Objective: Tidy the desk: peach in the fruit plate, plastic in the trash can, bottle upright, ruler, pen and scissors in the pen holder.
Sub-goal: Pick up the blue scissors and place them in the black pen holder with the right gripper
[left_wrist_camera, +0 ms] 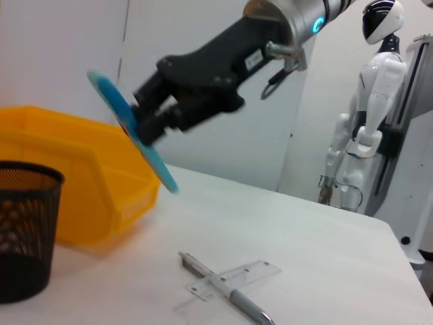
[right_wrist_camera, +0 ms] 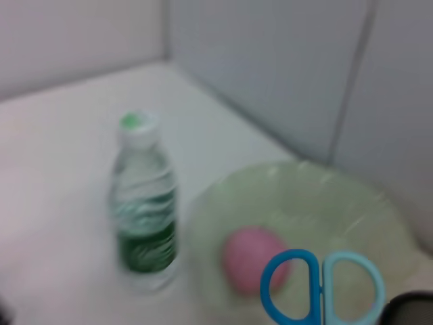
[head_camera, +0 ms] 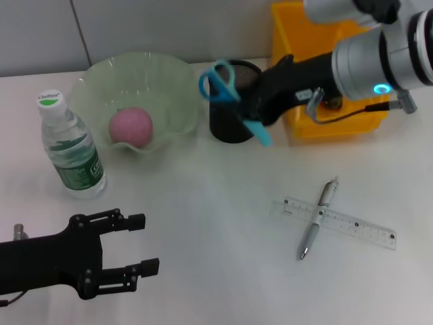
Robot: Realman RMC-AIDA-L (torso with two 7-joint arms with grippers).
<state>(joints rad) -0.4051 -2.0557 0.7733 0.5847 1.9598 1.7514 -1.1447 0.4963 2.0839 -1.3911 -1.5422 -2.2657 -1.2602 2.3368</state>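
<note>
While the left gripper (head_camera: 139, 244) rests low over the near-left part of the white desk (head_camera: 216, 196) with its jaws spread wide and nothing between them, the head view shows the right gripper (head_camera: 252, 112) reaching in from the right, clamped on the blue scissors (head_camera: 220, 84). The scissors' handles stick up over the rim of the black mesh pen holder (head_camera: 233, 101), the blade end pointing down just outside its right side. The pink peach (head_camera: 132, 126) lies in the pale green fruit plate (head_camera: 155, 78); the bottle (head_camera: 70, 149) stands upright to the plate's left. The pen (head_camera: 318, 218) lies across the clear ruler (head_camera: 352, 227) on the desk to the right. A yellow bin (head_camera: 298, 40) sits to the right of the holder.

From the left wrist, the right gripper (left_wrist_camera: 145, 115) hangs above the table with the scissors (left_wrist_camera: 132, 128) pinched, tilted, beside the yellow bin (left_wrist_camera: 88, 176) and the pen holder (left_wrist_camera: 24, 230); pen (left_wrist_camera: 237, 298) and ruler (left_wrist_camera: 233, 277) lie crossed.

From the right wrist, the scissor handles (right_wrist_camera: 325, 288) sit in front of the peach (right_wrist_camera: 254, 257), plate (right_wrist_camera: 352, 210) and bottle (right_wrist_camera: 143, 203).
</note>
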